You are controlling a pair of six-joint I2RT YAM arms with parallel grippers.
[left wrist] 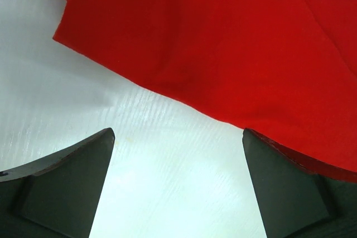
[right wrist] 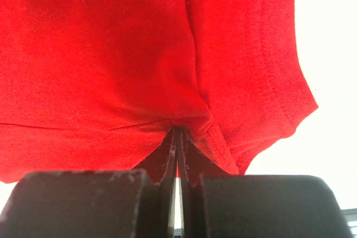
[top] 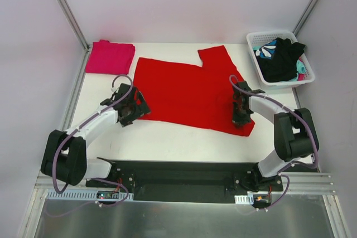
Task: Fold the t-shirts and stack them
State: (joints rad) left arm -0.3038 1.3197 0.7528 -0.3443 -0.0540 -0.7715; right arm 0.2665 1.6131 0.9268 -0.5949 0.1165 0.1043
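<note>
The large red t-shirt [top: 187, 90] lies spread across the middle of the table, one sleeve pointing toward the back. My right gripper [top: 241, 119] is shut on a pinch of its cloth close to the near right corner; the right wrist view shows the red fabric [right wrist: 111, 54] bunched at the closed tips [right wrist: 177, 133]. My left gripper [top: 139, 108] stands open at the shirt's near left corner. In the left wrist view only bare table lies between its fingers [left wrist: 67, 182], and the red hem [left wrist: 223, 43] touches the right finger. A folded magenta t-shirt [top: 110, 57] rests at the back left.
A white basket [top: 285, 84] at the back right holds a black garment [top: 281, 59] and a teal-and-white patterned one [top: 266, 48]. Metal frame posts rise at both back corners. A black base plate [top: 184, 174] runs along the near edge between the arms.
</note>
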